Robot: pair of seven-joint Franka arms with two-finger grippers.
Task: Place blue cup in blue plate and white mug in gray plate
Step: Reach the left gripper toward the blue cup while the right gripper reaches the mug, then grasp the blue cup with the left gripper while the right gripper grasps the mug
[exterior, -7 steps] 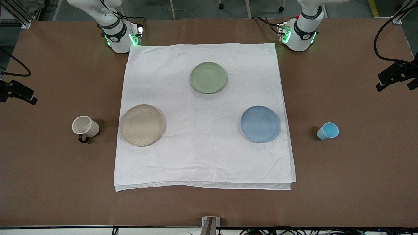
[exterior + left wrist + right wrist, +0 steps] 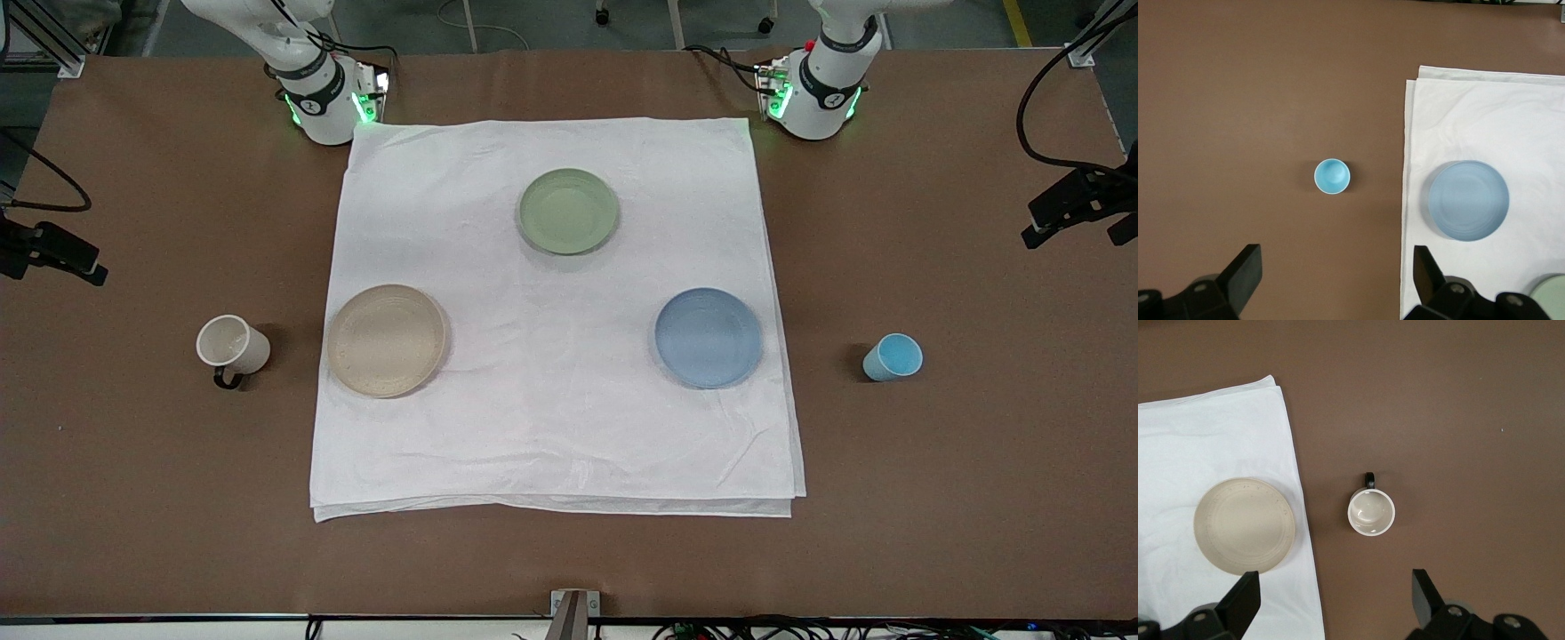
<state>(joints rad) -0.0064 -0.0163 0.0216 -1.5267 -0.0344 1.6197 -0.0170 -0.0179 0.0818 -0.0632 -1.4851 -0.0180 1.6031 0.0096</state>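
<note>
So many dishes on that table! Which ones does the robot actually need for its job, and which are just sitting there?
Needed for the job:
- blue cup, on the bare table toward the left arm's end
- blue plate, on the cloth
- white mug, on the bare table toward the right arm's end
- gray plate, on the cloth; looks beige

Just lying about:
- green plate
- white cloth
</note>
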